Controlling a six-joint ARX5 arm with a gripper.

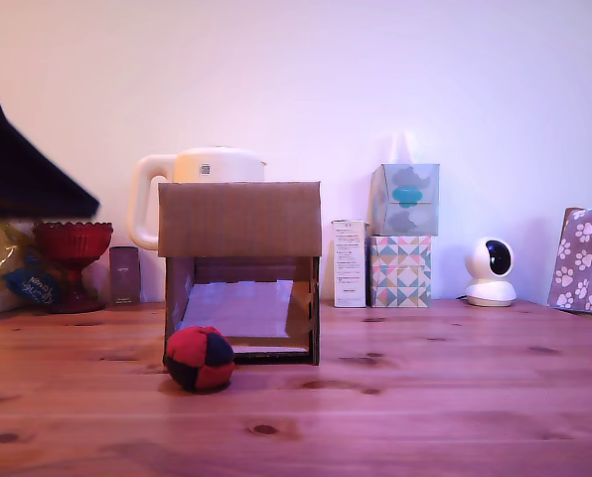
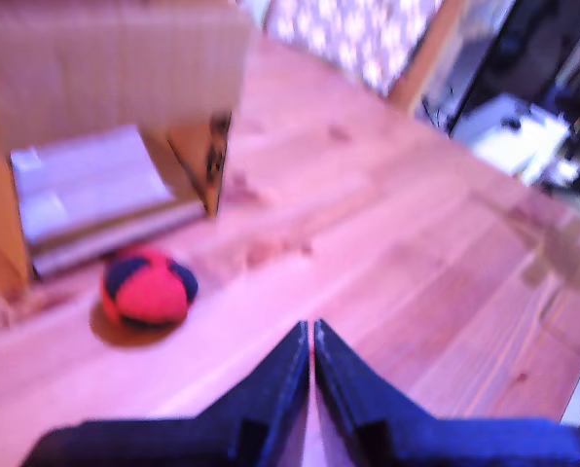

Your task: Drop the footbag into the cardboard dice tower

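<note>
The wrist view is blurred; the dark blue gripper [image 2: 312, 336] is seen closed and empty. The red-and-black fabric footbag [image 1: 199, 358] is located on the table, outside the brown corrugated cardboard dice tower [image 1: 239, 219].

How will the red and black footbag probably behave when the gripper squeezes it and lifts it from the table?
The footbag looks like sewn fabric panels, so it is probably soft and should give under the gripper, whose tips are together now. It sits slightly flattened on the table, so it seems unlikely to roll far if nudged. It is small, so likely light.
</note>
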